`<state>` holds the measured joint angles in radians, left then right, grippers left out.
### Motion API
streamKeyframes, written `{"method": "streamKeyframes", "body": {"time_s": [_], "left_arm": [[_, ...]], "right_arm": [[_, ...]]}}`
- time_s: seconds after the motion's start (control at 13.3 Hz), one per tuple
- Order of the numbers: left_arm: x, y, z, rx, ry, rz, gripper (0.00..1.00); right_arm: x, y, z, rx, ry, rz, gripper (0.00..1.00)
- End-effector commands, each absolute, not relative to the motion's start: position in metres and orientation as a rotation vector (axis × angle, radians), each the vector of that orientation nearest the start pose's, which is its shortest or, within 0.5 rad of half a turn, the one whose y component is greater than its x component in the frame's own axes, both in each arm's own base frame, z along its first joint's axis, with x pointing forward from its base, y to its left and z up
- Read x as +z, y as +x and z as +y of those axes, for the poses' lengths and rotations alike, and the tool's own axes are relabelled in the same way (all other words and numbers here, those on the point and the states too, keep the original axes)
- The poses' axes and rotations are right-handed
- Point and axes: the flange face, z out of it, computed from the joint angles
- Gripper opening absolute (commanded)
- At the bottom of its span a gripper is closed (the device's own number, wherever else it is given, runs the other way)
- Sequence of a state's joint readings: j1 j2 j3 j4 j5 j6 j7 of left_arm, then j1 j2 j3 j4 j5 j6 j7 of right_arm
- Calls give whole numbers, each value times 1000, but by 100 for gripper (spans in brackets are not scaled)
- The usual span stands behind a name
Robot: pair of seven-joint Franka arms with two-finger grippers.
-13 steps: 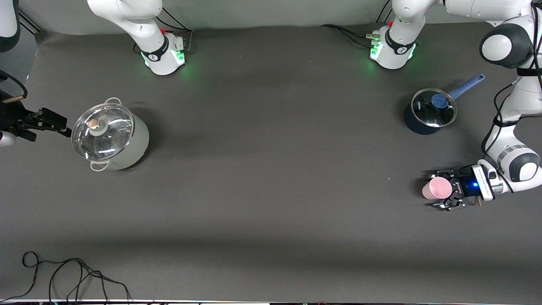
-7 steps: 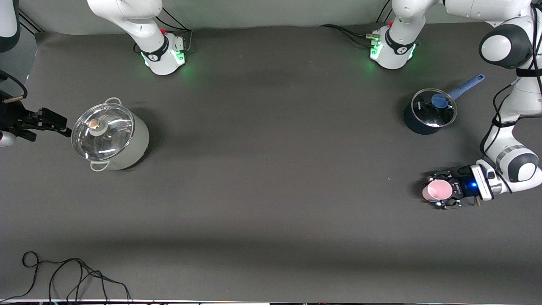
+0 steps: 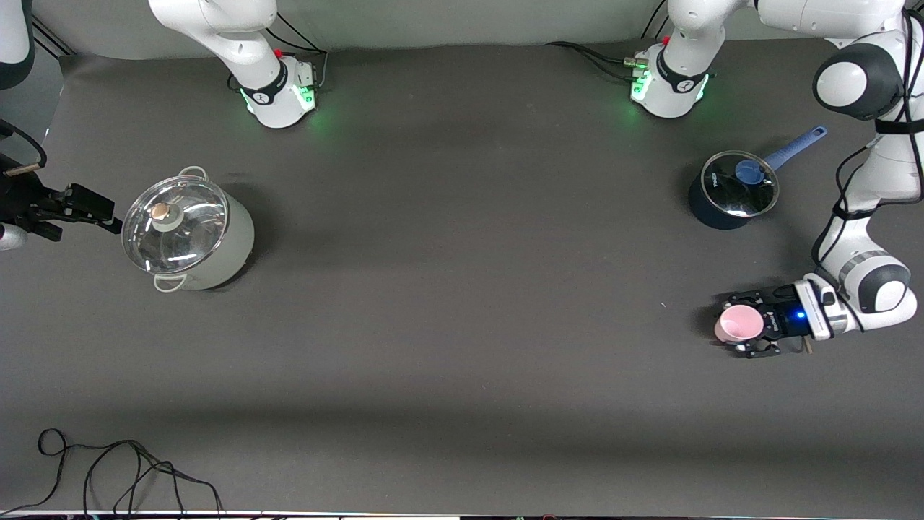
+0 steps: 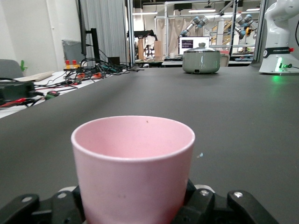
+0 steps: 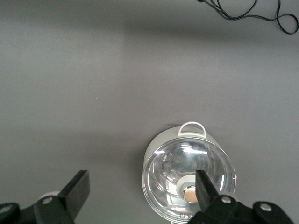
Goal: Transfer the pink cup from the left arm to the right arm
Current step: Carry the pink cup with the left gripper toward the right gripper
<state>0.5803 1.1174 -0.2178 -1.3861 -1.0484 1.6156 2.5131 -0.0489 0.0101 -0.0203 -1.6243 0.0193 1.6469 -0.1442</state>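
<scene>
Since the earlier frame, the left gripper [image 3: 751, 325] has drawn its fingers in from a wide spread and now pinches the pink cup [image 3: 735, 323] across its lower wall; cup and gripper have also shifted slightly toward the right arm's end of the worktop [image 3: 462, 325]. From the left wrist view the pink cup [image 4: 133, 170] stands upright between the fingers [image 4: 208, 205], its open mouth above them and its base seated down at finger level. It appears to be a small smooth plastic tumbler: judged light, fairly stiff, empty, and probably slippery because of the tapered wall, so a squeeze may tend to walk it upward out of the hold. For the handover, the free upper wall and rim, above the left gripper's contact line, is the sensible place for the second hold. The right gripper [image 3: 79, 204] waits with fingers spread, well apart from the cup, hovering beside the grey lidded pot [image 3: 189, 231]. A blue-knobbed saucepan [image 3: 733, 189] stands near the left gripper, clear of it.
</scene>
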Motion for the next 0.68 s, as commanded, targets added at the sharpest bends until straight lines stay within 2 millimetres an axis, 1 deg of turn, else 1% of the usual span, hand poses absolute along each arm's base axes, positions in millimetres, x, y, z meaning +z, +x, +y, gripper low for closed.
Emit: {"method": "streamKeyframes", "body": {"time_s": [0.0, 0.23, 0.53, 0.6], "left_arm": [[72, 648, 119, 1250, 1307, -1335, 0], [94, 671, 76, 1305, 1283, -1344, 0], [111, 695, -14, 1318, 1253, -1391, 0], [115, 699, -40, 1322, 1252, -1395, 0]], "right_arm": [[604, 561, -39, -19, -3126, -138, 100], [604, 561, -39, -19, -3127, -131, 100], [604, 561, -39, -19, -3127, -131, 100], [605, 562, -39, -21, -3127, -131, 100]]}}
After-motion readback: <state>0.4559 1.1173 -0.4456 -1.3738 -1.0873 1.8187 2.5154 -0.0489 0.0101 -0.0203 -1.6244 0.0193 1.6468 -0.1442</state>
